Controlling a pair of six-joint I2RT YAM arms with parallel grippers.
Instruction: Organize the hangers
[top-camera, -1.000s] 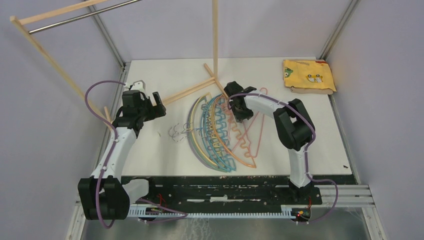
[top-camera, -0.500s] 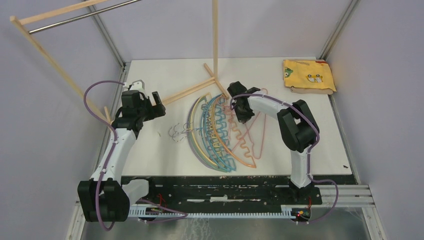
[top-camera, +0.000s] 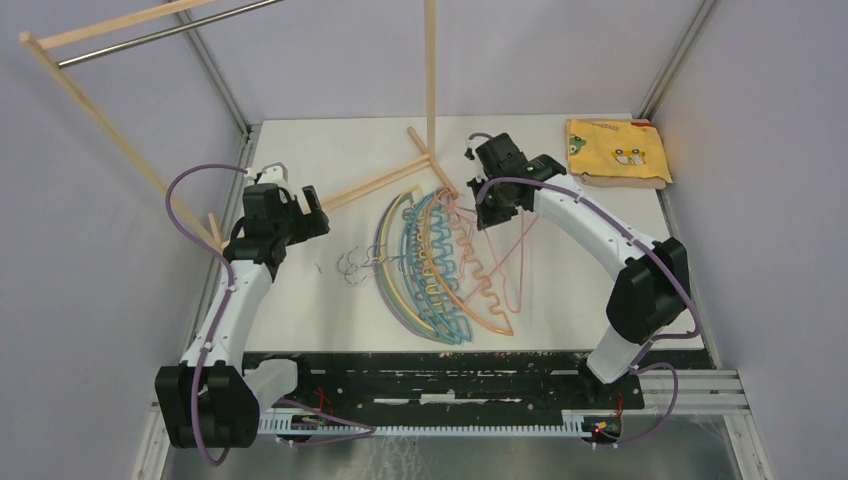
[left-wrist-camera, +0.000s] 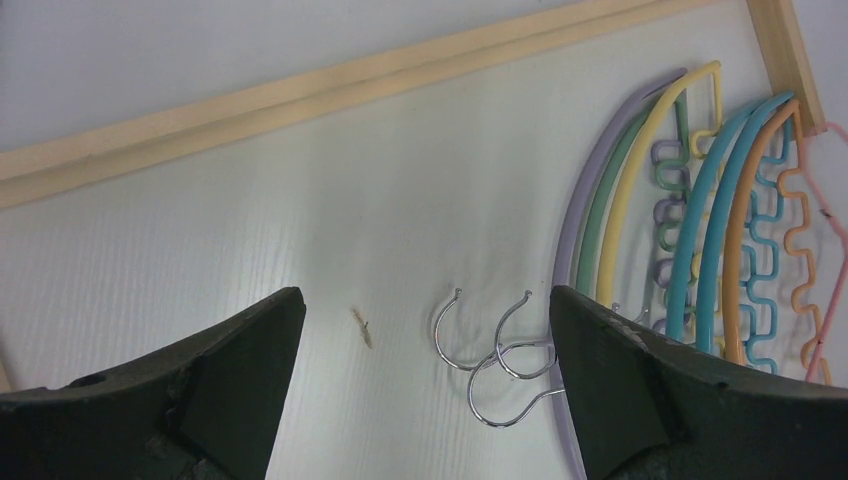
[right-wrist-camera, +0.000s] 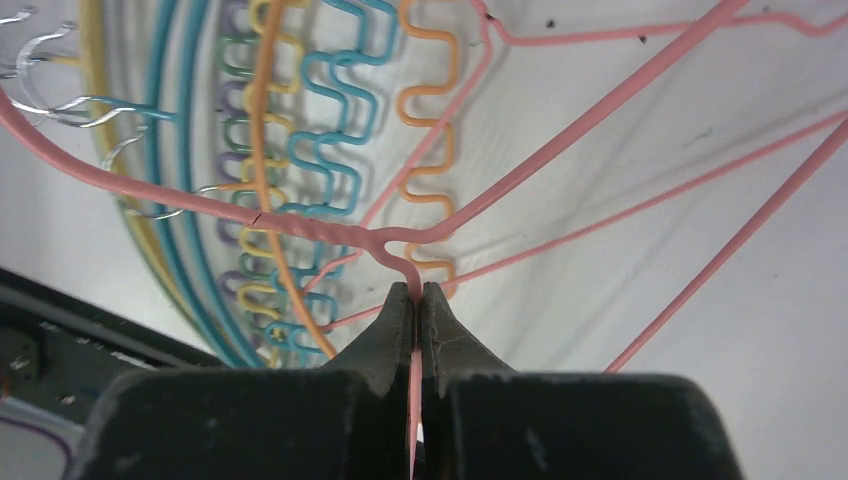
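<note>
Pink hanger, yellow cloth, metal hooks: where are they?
pink hanger (right-wrist-camera: 325, 231), right wrist view, its twisted neck.
yellow cloth (top-camera: 617, 150), top view, its middle.
metal hooks (left-wrist-camera: 436, 332), left wrist view, leftmost hook's curve.

The right end effector (right-wrist-camera: 415, 298) closed on the pink hanger (right-wrist-camera: 330, 232) and pulled it farther away.

The left arm (top-camera: 230, 312) and right arm (top-camera: 590, 225) share one build: smooth white link shells joined by bulky matte-black joint housings. A lilac cable (top-camera: 172, 200) runs along each. The left gripper (left-wrist-camera: 422, 310) has broad, black, wedge-shaped fingers (left-wrist-camera: 230, 360); those of the right gripper (right-wrist-camera: 416, 292) taper to narrow tips. A small round recess in one left finger may be a screw hole.
</note>
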